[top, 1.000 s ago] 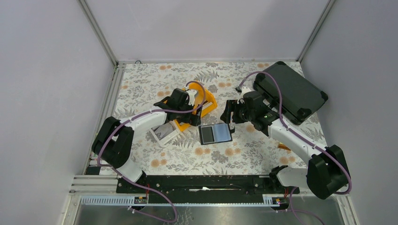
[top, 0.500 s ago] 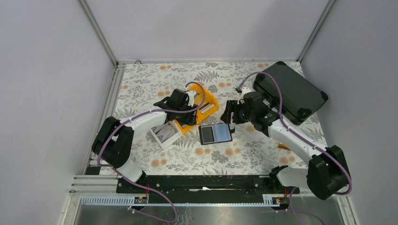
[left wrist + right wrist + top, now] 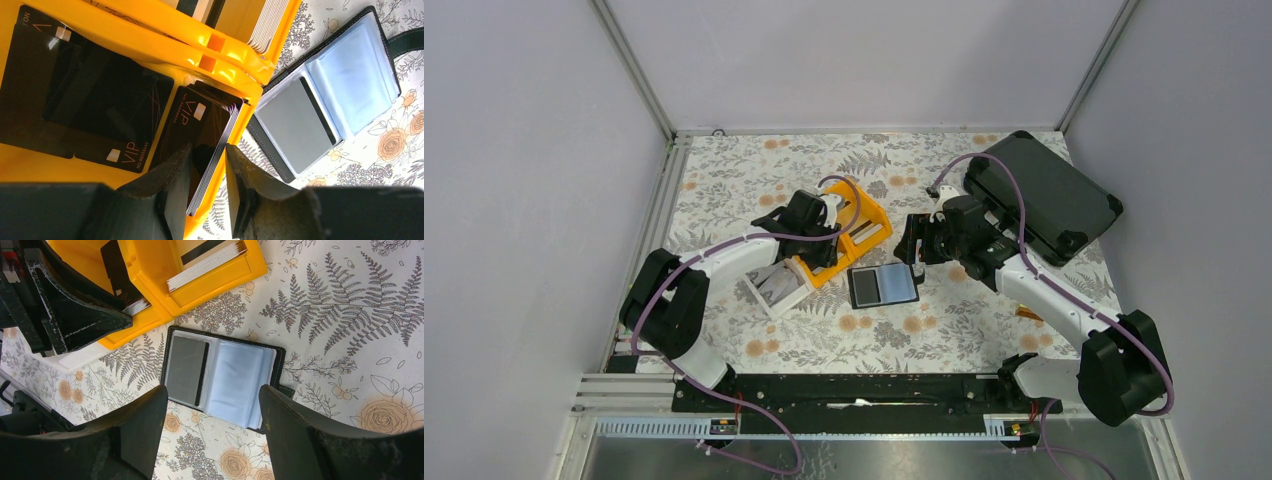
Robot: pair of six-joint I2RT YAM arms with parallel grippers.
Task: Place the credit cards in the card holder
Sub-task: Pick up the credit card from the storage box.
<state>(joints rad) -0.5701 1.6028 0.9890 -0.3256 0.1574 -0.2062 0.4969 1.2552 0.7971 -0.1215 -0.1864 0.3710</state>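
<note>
Dark credit cards (image 3: 215,165) stand on edge as a stack in a compartment of the yellow bin (image 3: 150,40), and more lie flat beside them. My left gripper (image 3: 208,147) straddles that stack and the bin's wall, one finger inside and one outside, jaws narrow. Whether they press the stack does not show. The card holder (image 3: 220,375) lies open on the floral cloth with a grey card (image 3: 186,370) in its left pocket. My right gripper (image 3: 212,392) hovers open just above it, holding nothing. From above, the card holder (image 3: 883,285) lies between the left gripper (image 3: 824,245) and right gripper (image 3: 911,245).
A white bin (image 3: 769,290) sits against the yellow bin (image 3: 871,215) under my left arm. A large black hard case (image 3: 1044,195) fills the back right corner. Metal frame rails border the cloth at the left and back.
The left jaws have narrowed from wide open around the card stack. The yellow bin has shifted slightly and more of the white bin shows. The right arm has not moved.
</note>
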